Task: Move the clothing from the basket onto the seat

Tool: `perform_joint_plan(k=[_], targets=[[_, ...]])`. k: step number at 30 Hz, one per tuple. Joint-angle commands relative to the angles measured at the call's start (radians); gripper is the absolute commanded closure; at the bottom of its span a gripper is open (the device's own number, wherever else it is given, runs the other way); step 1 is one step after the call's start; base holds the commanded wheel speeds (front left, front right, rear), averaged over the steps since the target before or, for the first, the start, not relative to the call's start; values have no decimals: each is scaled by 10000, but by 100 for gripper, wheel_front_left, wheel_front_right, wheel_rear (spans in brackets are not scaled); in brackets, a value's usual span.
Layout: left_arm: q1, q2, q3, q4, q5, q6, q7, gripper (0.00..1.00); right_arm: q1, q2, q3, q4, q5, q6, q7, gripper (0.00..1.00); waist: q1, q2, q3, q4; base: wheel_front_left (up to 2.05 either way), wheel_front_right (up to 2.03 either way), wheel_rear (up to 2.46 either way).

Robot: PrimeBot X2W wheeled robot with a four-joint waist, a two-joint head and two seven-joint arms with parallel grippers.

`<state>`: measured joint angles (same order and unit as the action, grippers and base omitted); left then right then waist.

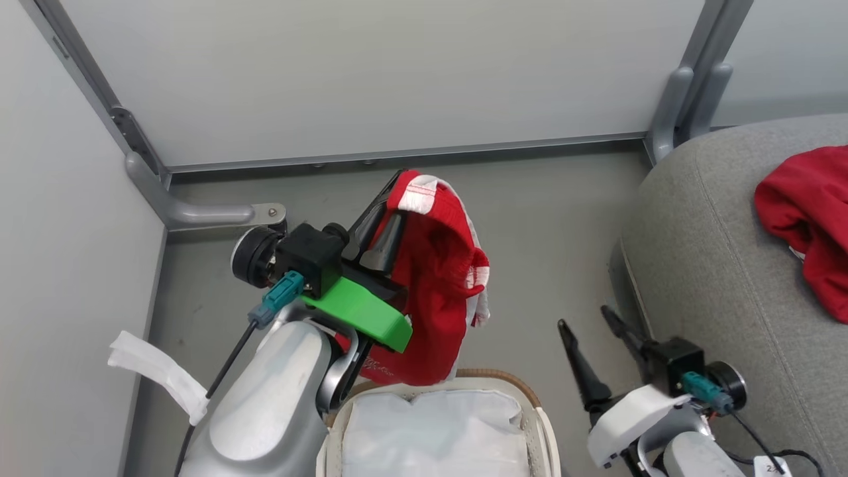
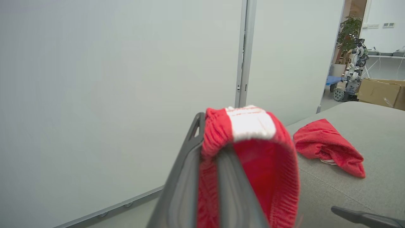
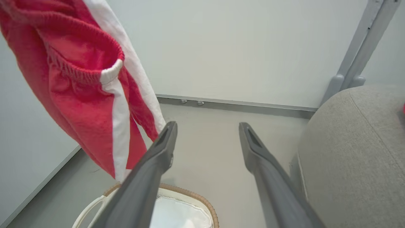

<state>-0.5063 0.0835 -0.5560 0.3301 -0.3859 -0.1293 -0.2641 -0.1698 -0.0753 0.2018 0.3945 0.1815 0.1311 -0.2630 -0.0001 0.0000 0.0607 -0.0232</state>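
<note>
Bare floor (image 1: 543, 218) lies open between the held garment (image 1: 437, 278) and the sofa (image 1: 715, 278). Pale panels (image 1: 371, 73) wall off the far and left sides, with a post (image 1: 669, 112) at the sofa's far corner. A second garment (image 1: 808, 218) takes the sofa's right; its near cushion is bare.
</note>
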Motion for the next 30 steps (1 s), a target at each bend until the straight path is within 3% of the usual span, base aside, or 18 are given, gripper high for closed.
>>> perform_joint_plan(k=[1,5,9,25,26,27,30], targets=[[-156,-4,22,-46,6,-26,-3,100,146,-113,371,-59,-41,-7,-24,0,1,0,-165,181,0,0,0],[-327,-68,-25,-223,-1,-26,-3,100,-90,-387,1892,-224,308,-8,-24,0,1,0,-152,260,0,0,0],[-391,-112,-174,-408,24,-26,-3,100,-469,-575,2709,-160,635,-7,-22,0,1,0,-175,376,0,0,0],[-466,-279,-1399,-756,-382,-26,-2,100,-2026,-388,3593,309,1350,-7,-24,0,1,0,-178,1314,0,0,0],[-460,-291,-1464,-761,-421,-26,-2,100,-2076,-355,3580,301,1348,-7,-24,53,1,0,-173,1378,0,0,0],[-444,-296,-1495,-757,-451,-26,-2,100,-2100,-333,3571,312,1338,-7,-24,98,1,0,-170,1427,0,0,0],[-316,-307,-1585,-720,-542,-26,-2,100,-2092,-237,3450,295,1348,-7,-24,100,1,0,-169,1534,0,0,0]])
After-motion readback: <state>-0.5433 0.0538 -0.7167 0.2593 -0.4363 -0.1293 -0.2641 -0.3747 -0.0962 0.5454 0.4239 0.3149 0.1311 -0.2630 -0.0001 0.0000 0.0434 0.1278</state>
